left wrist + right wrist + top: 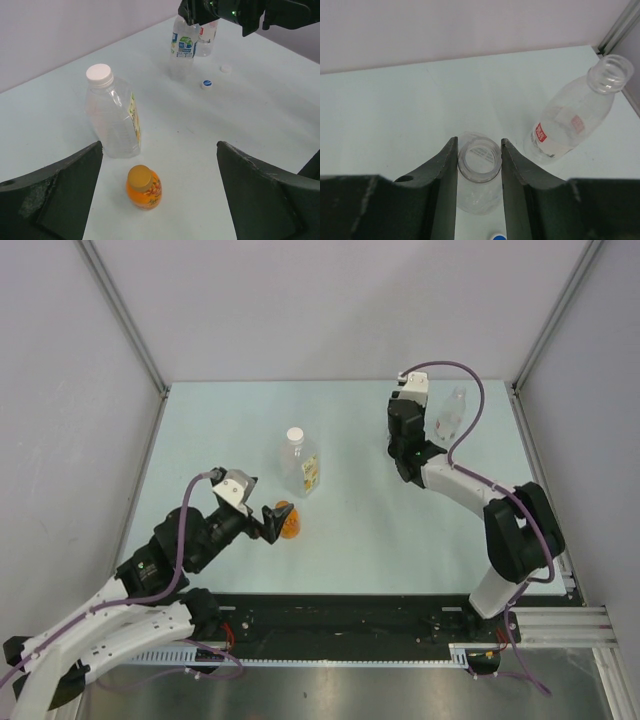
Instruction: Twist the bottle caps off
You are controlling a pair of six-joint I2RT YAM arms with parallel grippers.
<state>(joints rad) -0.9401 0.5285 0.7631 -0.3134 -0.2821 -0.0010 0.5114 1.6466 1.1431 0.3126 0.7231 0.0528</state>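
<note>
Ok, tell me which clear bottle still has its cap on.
The large yellow-labelled bottle, under its white cap. The blue-labelled bottle in the right gripper and the red-labelled bottle both show open necks.

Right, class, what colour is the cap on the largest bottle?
White. The cap shows best in the left wrist view.

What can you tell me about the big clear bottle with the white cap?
The big bottle is clear plastic, looks empty, and stands upright near the middle of the pale table. Its white cap is still screwed on. A yellow label runs down one side. Nothing grips it: the left gripper is open, short of it, and a small orange bottle stands close by without touching.
</note>
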